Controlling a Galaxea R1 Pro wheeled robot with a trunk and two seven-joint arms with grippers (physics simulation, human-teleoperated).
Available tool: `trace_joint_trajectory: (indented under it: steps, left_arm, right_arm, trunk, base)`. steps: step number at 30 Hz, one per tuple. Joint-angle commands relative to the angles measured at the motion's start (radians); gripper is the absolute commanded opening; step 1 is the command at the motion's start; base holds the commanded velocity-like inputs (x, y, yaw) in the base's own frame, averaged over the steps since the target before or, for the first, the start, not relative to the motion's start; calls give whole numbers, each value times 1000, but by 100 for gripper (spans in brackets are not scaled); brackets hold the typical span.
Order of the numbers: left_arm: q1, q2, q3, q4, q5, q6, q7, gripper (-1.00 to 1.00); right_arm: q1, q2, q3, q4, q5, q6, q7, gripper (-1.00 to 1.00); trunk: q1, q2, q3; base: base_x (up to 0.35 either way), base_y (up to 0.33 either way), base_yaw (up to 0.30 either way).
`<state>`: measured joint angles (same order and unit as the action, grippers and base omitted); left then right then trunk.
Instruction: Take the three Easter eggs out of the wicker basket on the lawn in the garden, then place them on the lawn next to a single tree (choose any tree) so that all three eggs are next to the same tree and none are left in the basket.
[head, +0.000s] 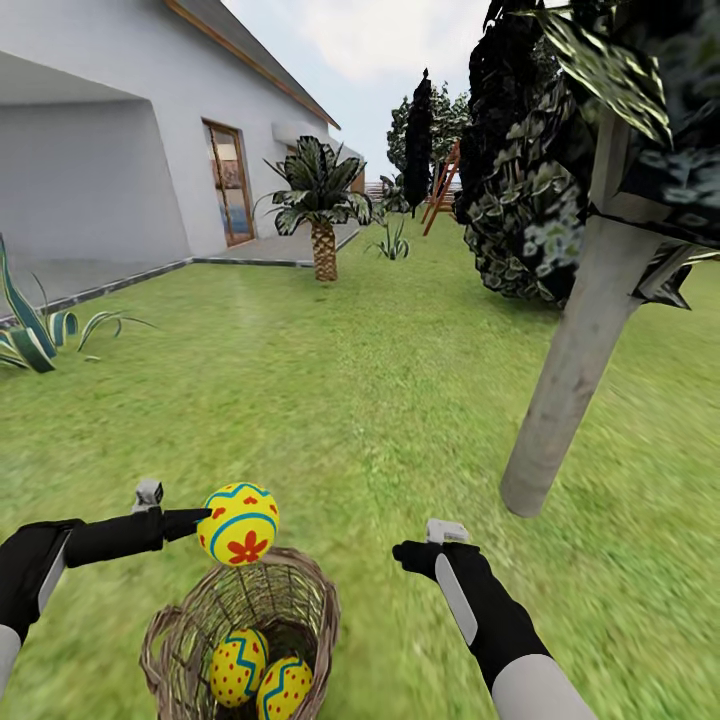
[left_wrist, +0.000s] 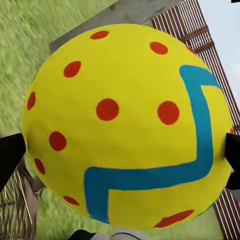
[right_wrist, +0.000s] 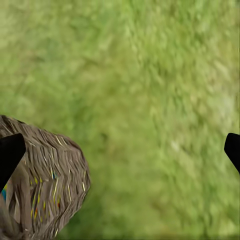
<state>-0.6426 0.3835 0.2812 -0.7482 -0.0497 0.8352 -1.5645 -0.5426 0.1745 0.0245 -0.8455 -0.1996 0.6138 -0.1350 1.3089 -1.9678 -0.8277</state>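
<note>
Left gripper (head: 205, 522): lower left of the head frame, closed on one egg (head: 238, 523), held just above the basket rim; in the left wrist frame the egg (left_wrist: 127, 125) sits between two dark fingertips (left_wrist: 10, 155) touching its sides.
Held egg: yellow, red dots, blue-green zigzag band, red flower mark on its lower face.
Basket (head: 180, 640): bottom left of the head frame, on the grass, tan woven wicker; also at lower left of the right wrist frame (right_wrist: 45, 170).
Eggs in basket: two, side by side at the bottom, one (head: 238, 667) left of the other (head: 284, 688), touching or nearly so.
Right gripper (head: 410, 555): bottom centre-right of the head frame, just beside the basket, over grass; fingertips (right_wrist: 9, 155) well apart at the frame edges in the right wrist view, nothing between them.
Lawn (head: 380, 400): mottled green, across the middle of the head frame.
Tree (head: 570, 390): right side of the head frame, pale grey leaning trunk, dark speckled foliage above, near the basket.
Palm (head: 322, 215): upper centre, short, scaly trunk.
House (head: 110, 150): upper left, white walls, brown-framed door.
</note>
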Motion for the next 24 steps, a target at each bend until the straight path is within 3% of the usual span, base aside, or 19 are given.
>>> trace_joint_trajectory:
  steps: [1,7,24]
  left_arm:
    - [0,-1,1,0,-6,11,-6,-100]
    - [0,-2,1,6,-6,7,-6,-100]
    - [0,-3,1,6,-4,7,-6,-100]
  right_arm:
    - [0,0,2,-1,-11,3,-9,100]
    - [0,0,2,-1,-11,3,-9,100]
    - [0,0,1,0,-11,3,-9,100]
  trunk:
    - [0,0,-1]
    - [0,0,-1]
    - [0,0,10]
  base:
    - [0,0,0]
    - [0,0,-38]
    - [-49,0,-240]
